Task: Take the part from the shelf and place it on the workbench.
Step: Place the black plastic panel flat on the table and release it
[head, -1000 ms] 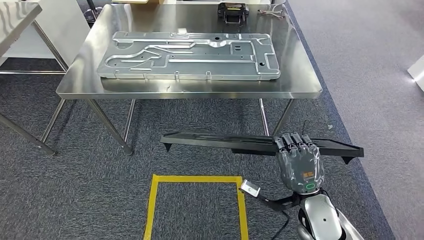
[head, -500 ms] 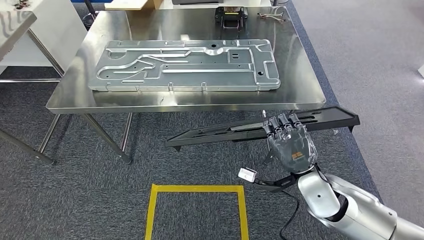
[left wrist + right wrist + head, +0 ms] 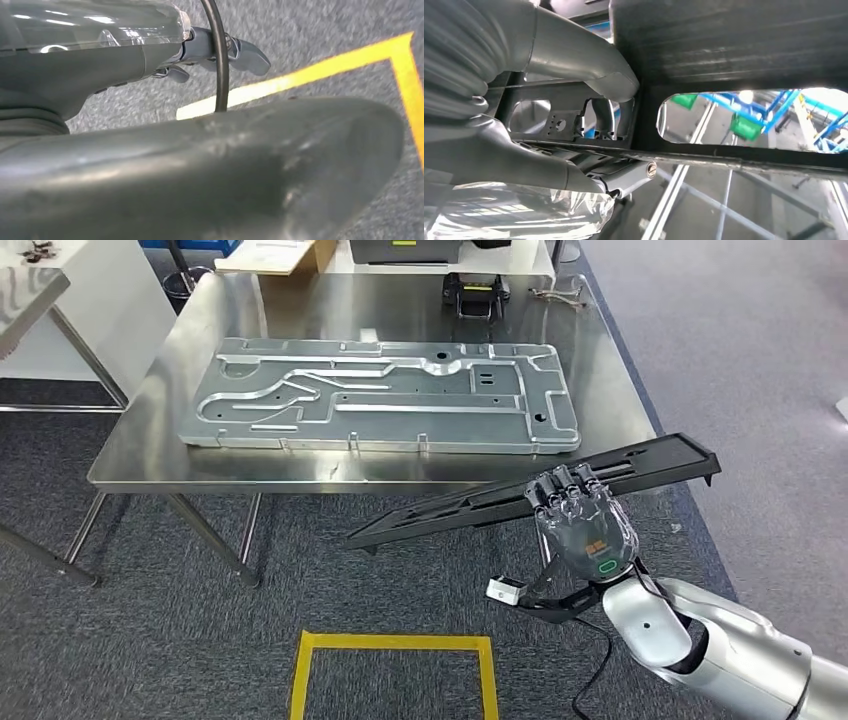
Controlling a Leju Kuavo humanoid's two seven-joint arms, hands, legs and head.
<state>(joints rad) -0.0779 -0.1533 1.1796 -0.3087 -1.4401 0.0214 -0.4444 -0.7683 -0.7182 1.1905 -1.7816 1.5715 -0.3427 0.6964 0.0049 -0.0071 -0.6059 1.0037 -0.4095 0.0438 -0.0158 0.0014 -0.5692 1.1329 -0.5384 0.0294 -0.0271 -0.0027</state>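
Right hand (image 3: 585,525) gripping long black part (image 3: 470,505), tilted, held just before table (image 3: 180,435) edge, grey metal plate (image 3: 385,395) lying on table, left hand (image 3: 240,50) state unclear, yellow floor tape (image 3: 395,645) below.

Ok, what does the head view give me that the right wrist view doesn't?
Head view alone: the steel workbench, the grey machined metal plate lying on it, and the yellow tape square on the carpet. Right wrist view alone: the part's underside with an oblong cutout. Both: the right hand gripping the long black plastic part.
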